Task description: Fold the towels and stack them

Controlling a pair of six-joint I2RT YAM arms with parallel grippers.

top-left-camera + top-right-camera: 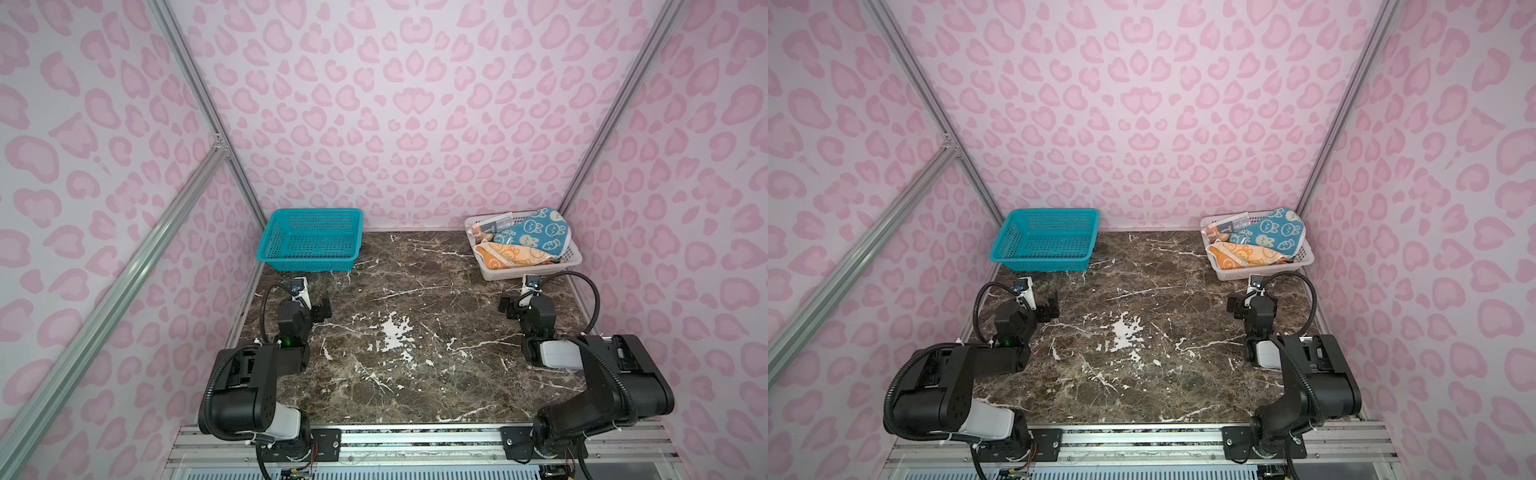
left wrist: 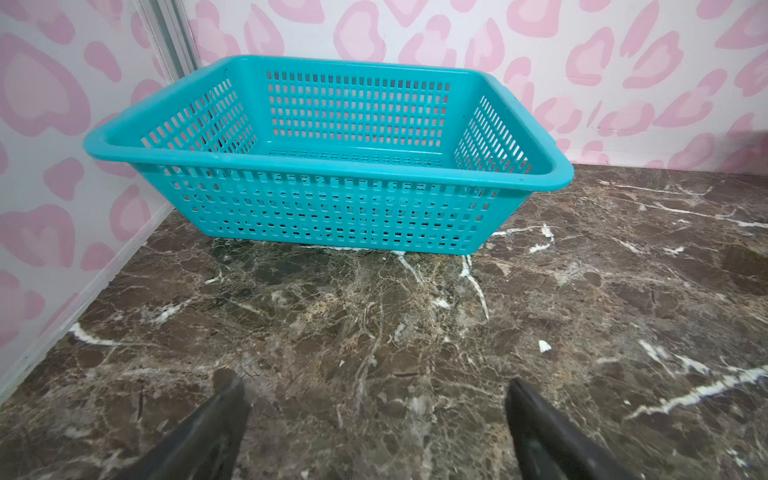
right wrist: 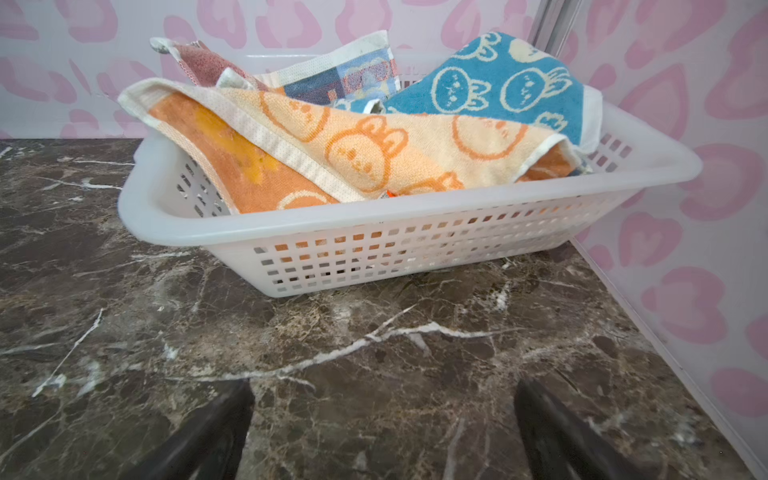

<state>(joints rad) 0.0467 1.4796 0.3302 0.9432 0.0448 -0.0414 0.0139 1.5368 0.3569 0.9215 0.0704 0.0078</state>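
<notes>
Three crumpled terry towels [image 3: 365, 153] in white mesh basket [image 3: 415, 218]; teal mesh basket [image 2: 332, 208] apart.
Left tool [image 2: 374, 382], right tool [image 3: 384, 384]: both spread wide, gripping nothing.

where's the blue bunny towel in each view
In a top view: blue terry towel with white bunnies, far right, in the white mesh basket.
In a top view: the towel, far right.
Left wrist view: not in it.
Right wrist view: the towel, behind the orange bunny towel.
Shared landmark: the white basket.
</notes>
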